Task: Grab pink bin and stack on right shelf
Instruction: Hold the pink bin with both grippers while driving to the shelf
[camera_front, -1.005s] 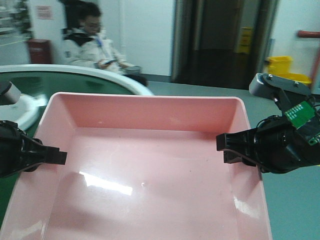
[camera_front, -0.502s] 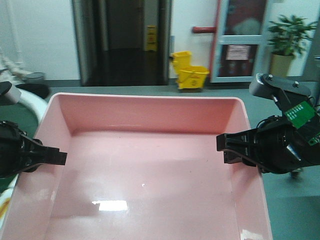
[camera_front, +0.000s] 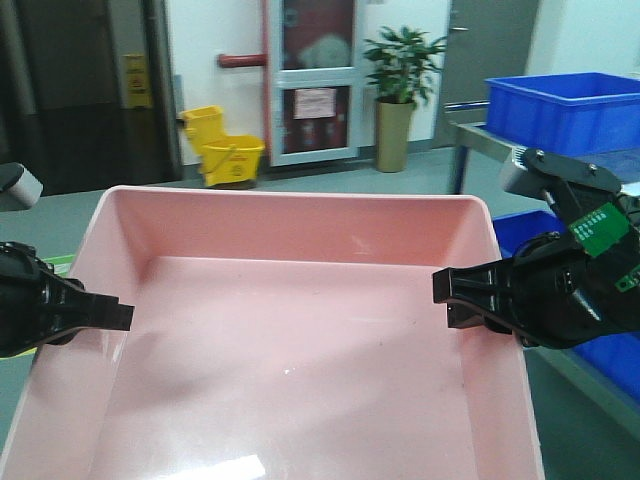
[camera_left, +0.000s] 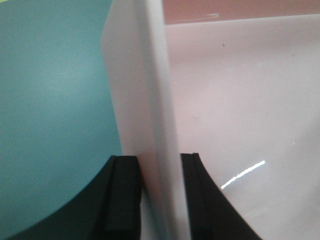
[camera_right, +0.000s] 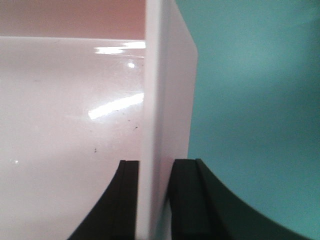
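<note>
Left gripper (camera_left: 159, 172) and right gripper (camera_right: 156, 172): jaws clamped on opposite side walls of the pink bin (camera_front: 300, 350), one finger inside and one outside each rim. Bin wide, shallow, glossy pale pink, with sloped walls, held level above the teal floor (camera_left: 50, 100). Beyond: blue crate (camera_front: 565, 110), yellow mop bucket (camera_front: 225, 150).

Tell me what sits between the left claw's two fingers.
A side wall of the pink bin, gripped from both sides by the left claw; the left wrist view shows it.
</note>
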